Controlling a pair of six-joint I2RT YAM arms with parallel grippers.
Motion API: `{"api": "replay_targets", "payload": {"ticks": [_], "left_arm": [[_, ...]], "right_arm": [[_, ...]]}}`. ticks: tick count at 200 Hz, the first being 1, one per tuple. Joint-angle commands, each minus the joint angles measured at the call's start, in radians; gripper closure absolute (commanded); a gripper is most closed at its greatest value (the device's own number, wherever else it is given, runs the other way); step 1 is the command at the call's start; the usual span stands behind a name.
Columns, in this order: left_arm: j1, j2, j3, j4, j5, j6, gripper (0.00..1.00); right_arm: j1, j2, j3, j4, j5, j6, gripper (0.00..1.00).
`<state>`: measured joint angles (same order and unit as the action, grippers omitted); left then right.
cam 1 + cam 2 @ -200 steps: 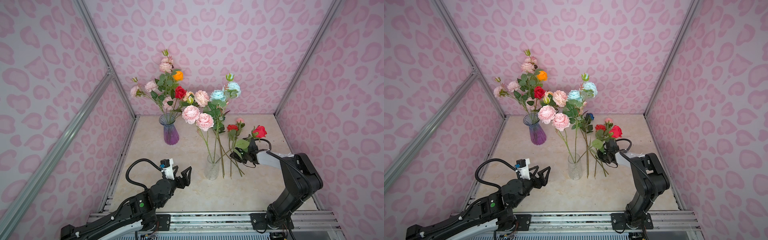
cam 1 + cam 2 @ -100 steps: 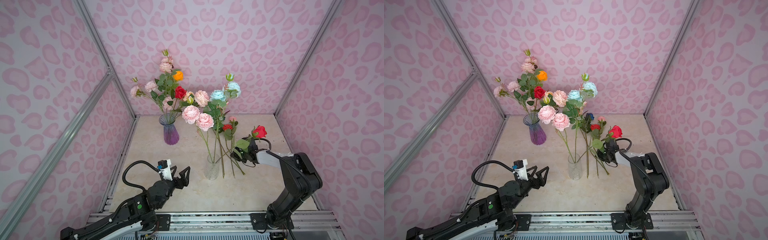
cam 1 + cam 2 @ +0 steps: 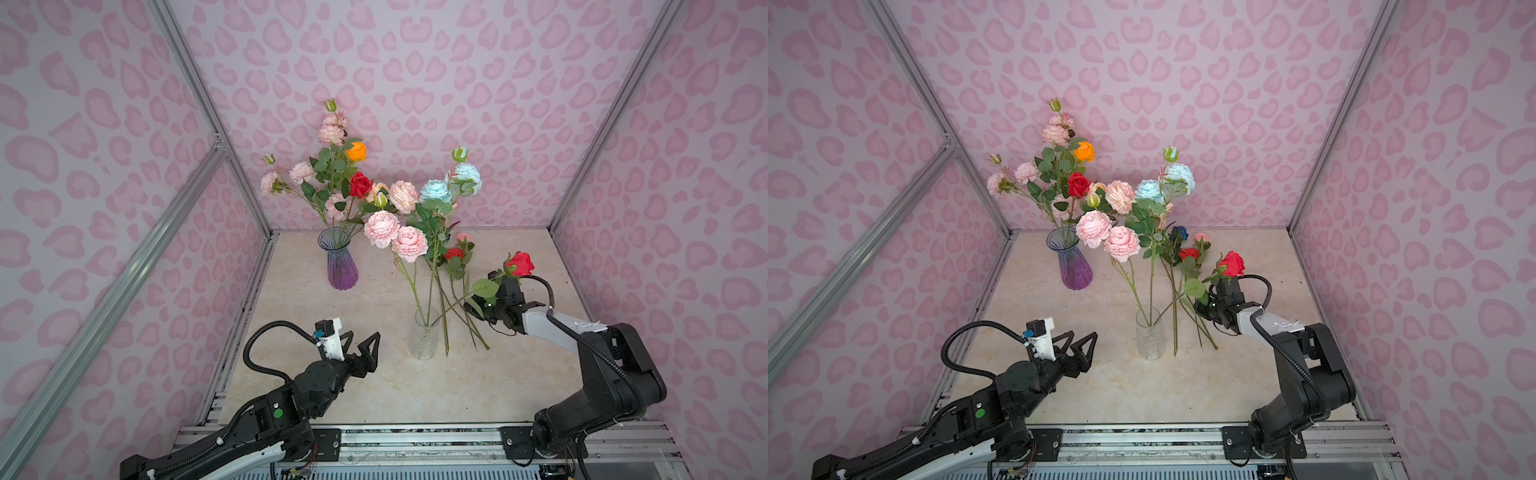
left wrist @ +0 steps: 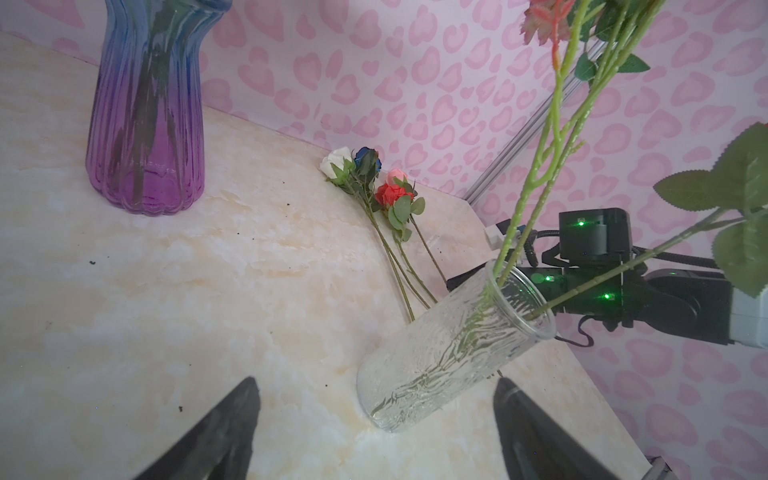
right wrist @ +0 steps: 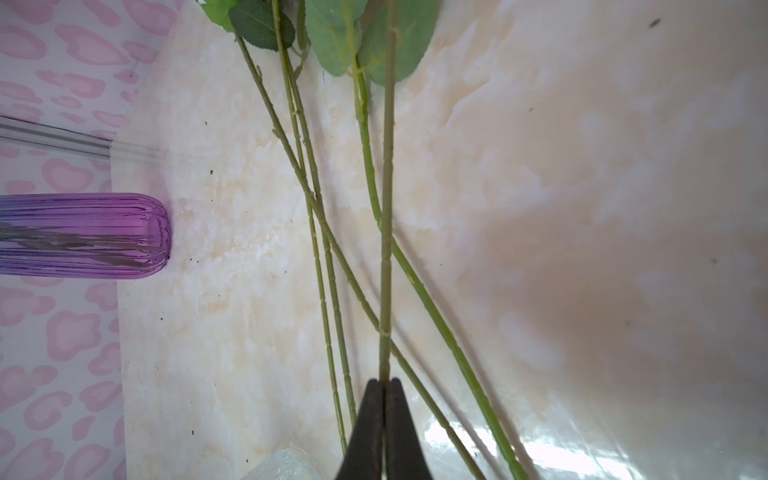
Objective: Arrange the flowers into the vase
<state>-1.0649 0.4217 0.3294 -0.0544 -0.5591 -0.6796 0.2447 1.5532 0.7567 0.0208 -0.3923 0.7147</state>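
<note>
Right wrist view: what do we see at our right gripper (image 5: pixel 385 380)?

— Its black jaws are pressed together on one green stem, held over the table (image 5: pixel 582 208). In both top views we trace that stem up to one of the pink and red blooms behind the clear vase.

— And where does the stem's other end go?

— It ends outside the clear vase (image 4: pixel 449 353), which holds red, pink and light-blue blooms on long stems.

— Our left gripper (image 3: pixel 364 333)?

— We see its jaws wide apart with nothing between them. It hovers well above the table, near the clear vase on that vase's left, not touching it.

— The other flowers?

— The purple vase (image 3: pixel 343 266) at the back holds pink, orange and red blooms. Of four loose flowers (image 4: pixel 390 193), white, blue, pink and red, all but the held one lie flat on the table behind the clear vase, their stems crossing.
</note>
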Motion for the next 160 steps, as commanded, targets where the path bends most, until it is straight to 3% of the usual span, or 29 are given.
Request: {"api": "replay_targets", "payload": {"ticks": [1, 121, 142, 160], "left_arm": [[-0.001, 0.005, 0.01, 0.017, -0.001, -0.003, 0.11], [0.0, 0.058, 0.02, 0.044, 0.028, -0.017, 0.12], [0.0, 0.074, 0.031, 0.042, 0.033, -0.013, 0.12], [0.0, 0.081, 0.039, 0.037, 0.04, -0.015, 0.12]], "right_arm": [[-0.008, -0.025, -0.028, 0.007, -0.007, -0.004, 1.0], [0.051, -0.102, -0.148, -0.13, -0.032, -0.069, 1.0], [0.052, -0.074, -0.154, -0.14, -0.039, -0.081, 0.83], [0.061, -0.074, -0.161, -0.146, -0.041, -0.091, 0.78]]}}
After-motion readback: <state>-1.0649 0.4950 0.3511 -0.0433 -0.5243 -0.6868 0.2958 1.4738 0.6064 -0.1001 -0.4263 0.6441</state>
